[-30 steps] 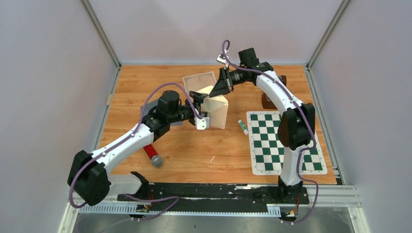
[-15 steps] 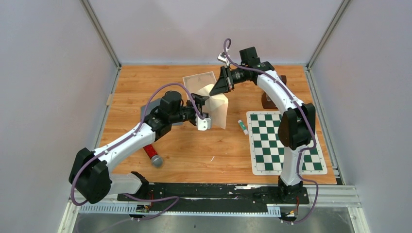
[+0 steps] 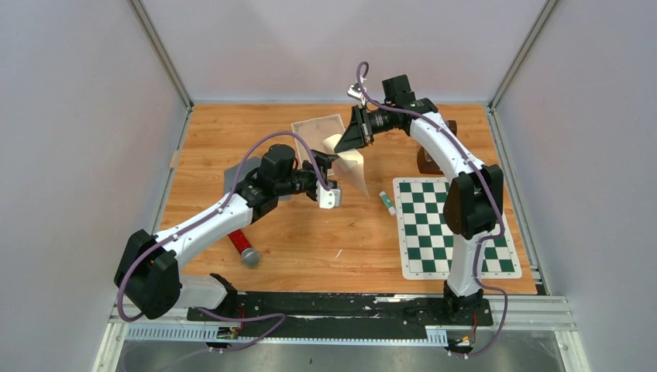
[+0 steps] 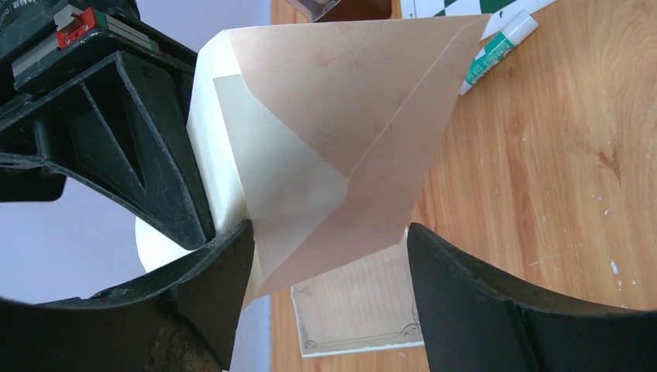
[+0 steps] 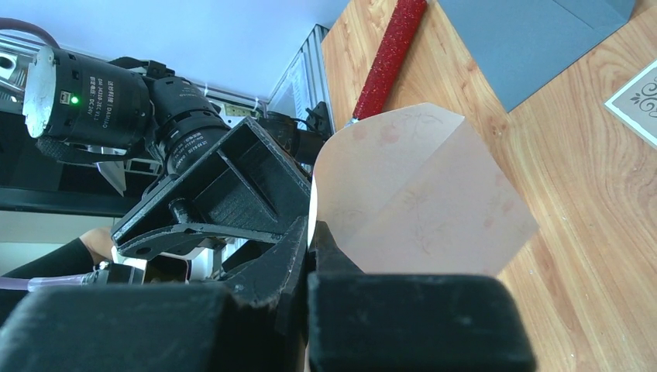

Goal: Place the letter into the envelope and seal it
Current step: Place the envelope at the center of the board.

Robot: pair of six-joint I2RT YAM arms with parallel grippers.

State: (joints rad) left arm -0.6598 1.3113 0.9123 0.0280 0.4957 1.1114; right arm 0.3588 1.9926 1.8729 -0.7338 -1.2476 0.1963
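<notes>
- Fingers of the left gripper [image 4: 329, 256] stand spread wide in the left wrist view. The lower end of the envelope [image 4: 364, 132] sits between them. Whether either finger touches the paper I cannot tell.
- Nearest on the table in the top view are a red cylinder [image 3: 242, 246] with a grey end and a chessboard mat [image 3: 453, 232]. A glue stick [image 3: 385, 201] lies just beside the mat's far left corner.
- Further in, the left gripper [image 3: 333, 177] faces the envelope [image 3: 352, 167], which hangs in the air above the table's middle.
- The envelope is cream-pink with a faint floral print, angular, its flap unfolded. The left wrist view shows its diagonal seams and a paler triangular panel. What lies inside cannot be made out.
- The right gripper [image 3: 350, 143] has its fingers pressed together on the envelope's upper edge. The right wrist view shows the pinch [image 5: 314, 240] and the printed face [image 5: 422, 194].
- The letter [image 3: 314, 130] lies flat on the wood beyond the envelope, outside it. Its lined face shows clearly only from the left wrist [image 4: 356, 310], its ornate border from both.
- Only the right wrist view shows the grey sheet [image 5: 534, 39] clearly, with the red cylinder [image 5: 391, 50] beside it.
</notes>
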